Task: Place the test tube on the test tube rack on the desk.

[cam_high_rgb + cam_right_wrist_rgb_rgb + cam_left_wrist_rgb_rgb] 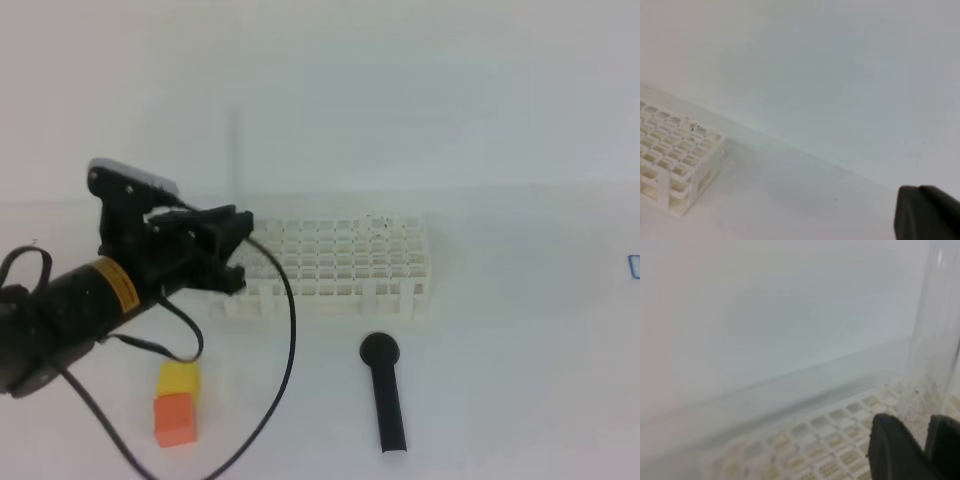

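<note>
Test tube [237, 160] upright, clamped in left hand [232, 250] at rack [330, 265]; right hand [927, 212] together.

high view: looks down from the front onto the desk [520, 400], whole scene, fairly far back
left wrist: super close, skimming over the test tube rack [840, 450] toward the back wall
right wrist: low, off to the side
shared: all three catch the rack

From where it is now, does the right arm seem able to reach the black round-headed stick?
Probably yes: the black round-headed stick lies in the open on the desk, nothing beside it on its right.
</note>
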{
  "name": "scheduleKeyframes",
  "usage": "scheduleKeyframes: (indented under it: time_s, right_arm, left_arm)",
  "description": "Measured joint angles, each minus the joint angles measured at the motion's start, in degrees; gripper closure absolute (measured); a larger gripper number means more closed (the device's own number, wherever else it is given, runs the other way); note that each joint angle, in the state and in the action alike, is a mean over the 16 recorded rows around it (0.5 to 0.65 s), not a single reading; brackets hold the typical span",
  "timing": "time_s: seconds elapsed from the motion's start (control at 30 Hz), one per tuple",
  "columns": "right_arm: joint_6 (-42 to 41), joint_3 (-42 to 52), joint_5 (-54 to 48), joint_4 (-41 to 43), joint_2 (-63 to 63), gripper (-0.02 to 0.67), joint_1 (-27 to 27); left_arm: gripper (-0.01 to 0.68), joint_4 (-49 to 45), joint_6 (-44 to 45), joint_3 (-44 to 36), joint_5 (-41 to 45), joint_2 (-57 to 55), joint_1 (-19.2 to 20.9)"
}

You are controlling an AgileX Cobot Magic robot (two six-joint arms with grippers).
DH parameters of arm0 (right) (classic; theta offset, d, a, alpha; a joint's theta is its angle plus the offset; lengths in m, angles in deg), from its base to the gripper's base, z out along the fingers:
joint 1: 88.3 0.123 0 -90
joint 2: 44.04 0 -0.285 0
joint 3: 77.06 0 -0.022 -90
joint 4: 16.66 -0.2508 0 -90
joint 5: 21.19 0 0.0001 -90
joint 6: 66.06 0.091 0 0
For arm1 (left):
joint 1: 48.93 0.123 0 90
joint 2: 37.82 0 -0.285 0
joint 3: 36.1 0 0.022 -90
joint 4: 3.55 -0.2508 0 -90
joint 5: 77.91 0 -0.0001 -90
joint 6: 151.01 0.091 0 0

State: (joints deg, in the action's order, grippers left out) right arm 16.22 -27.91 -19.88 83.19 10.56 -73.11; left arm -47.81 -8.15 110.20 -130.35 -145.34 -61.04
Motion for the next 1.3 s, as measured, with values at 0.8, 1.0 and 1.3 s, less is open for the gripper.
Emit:
scheduleKeyframes:
  time_s: [0.8, 1.0, 1.3]
  right_arm:
    - [-1.5, 0.0, -0.34, 0.0, 0.01, 0.65, 0.0]
    - [-1.58, 0.0, -0.39, 0.0, 0.02, 0.65, 0.0]
    - [-1.63, 0.0, -0.42, 0.0, 0.02, 0.65, 0.0]
  left_arm:
    - [0.673, 11.81, 17.54, -10.08, -23.25, -12.43, 0.0]
    - [0.673, 11.9, 18.85, -10.16, -23.25, -12.43, 0.0]
    - [0.673, 9.67, 19.52, -10.15, -23.25, -10.38, 0.0]
